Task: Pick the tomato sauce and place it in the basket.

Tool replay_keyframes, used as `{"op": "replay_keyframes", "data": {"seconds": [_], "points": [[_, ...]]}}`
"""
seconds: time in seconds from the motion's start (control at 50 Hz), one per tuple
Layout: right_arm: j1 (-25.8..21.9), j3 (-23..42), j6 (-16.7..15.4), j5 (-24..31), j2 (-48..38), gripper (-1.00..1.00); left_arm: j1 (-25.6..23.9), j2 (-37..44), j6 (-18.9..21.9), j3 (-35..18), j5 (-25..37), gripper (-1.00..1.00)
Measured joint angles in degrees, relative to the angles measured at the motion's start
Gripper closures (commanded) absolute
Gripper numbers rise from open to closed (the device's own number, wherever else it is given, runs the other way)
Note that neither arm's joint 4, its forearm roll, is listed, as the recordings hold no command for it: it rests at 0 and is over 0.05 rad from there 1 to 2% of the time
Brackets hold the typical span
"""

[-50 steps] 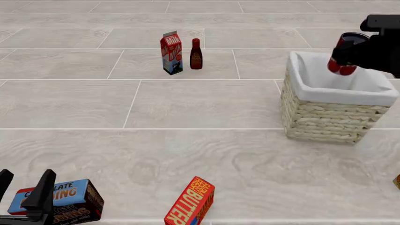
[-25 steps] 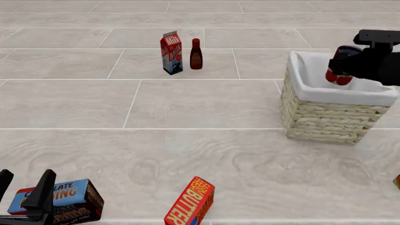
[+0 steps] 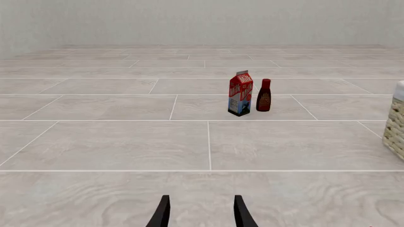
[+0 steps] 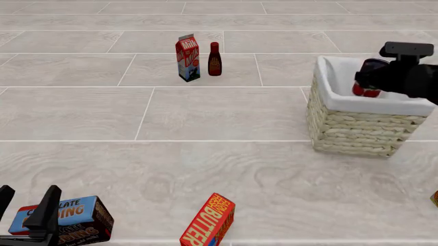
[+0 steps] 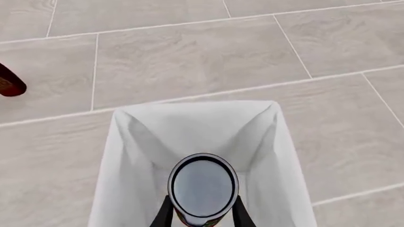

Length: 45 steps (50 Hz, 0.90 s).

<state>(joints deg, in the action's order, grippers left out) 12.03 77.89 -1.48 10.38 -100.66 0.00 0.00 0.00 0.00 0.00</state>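
The tomato sauce can [image 4: 366,90] is held by my right gripper [image 4: 370,82], which is shut on it inside the mouth of the wicker basket [image 4: 356,128]. The can's dark upper part shows in the front view, and its red lower part below the rim of the white lining. In the right wrist view the can's dark metal top [image 5: 203,185] sits between my fingers [image 5: 165,213], over the white-lined basket interior [image 5: 139,156]. My left gripper [image 4: 27,212] is open and empty at the front left, its fingertips [image 3: 162,215] low over the table.
A milk carton [image 4: 187,58] and a dark red bottle [image 4: 214,59] stand at the back centre. A chocolate pudding box [image 4: 65,219] lies by my left gripper. A butter box [image 4: 208,221] stands at the front centre. The basket edge shows in the left wrist view [image 3: 396,123].
My right gripper has lowered the tomato sauce can from above the basket rim down into the basket. The left arm has not moved.
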Motion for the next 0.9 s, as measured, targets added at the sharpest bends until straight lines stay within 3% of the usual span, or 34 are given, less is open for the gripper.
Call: {"op": "replay_keyframes", "data": {"seconds": [0.54, 0.56, 0.9], "points": [[-0.2, 2.8, -0.6, -0.3, -4.9, 1.00, 0.0, 0.0, 0.0, 0.0, 0.0, -1.00], [-0.2, 2.9, -0.7, -0.3, -4.9, -1.00, 0.0, 0.0, 0.0, 0.0, 0.0, -1.00], [-0.4, 3.7, -1.6, -0.2, -4.1, -1.00, 0.0, 0.0, 0.0, 0.0, 0.0, -1.00]]}}
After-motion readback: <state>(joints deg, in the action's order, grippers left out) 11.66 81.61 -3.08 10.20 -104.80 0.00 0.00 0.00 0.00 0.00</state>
